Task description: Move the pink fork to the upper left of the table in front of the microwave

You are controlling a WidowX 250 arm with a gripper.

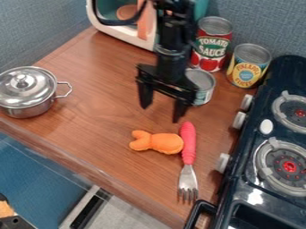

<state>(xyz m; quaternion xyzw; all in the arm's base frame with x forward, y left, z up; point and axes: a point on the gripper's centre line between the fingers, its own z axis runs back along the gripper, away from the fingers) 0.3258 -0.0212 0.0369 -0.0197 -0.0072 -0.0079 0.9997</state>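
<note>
Hanging over the table [95, 98], spread wide and empty, the end effector [161, 113] could drag along the orange toy [160, 142] lying right beside the pink fork [188, 145], whose ridged handle and shiny silver tines, pointing toward the front edge, rest near the right edge by the stove [244, 190].

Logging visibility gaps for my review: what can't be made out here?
All in the camera view:
- Microwave: top cut off by upper edge
- Small can: left side behind gripper
- Pot: far left cut off by left edge
- Stove: right side cut off by right edge
- Dark object, lower-left corner: cut off, unidentifiable
</note>
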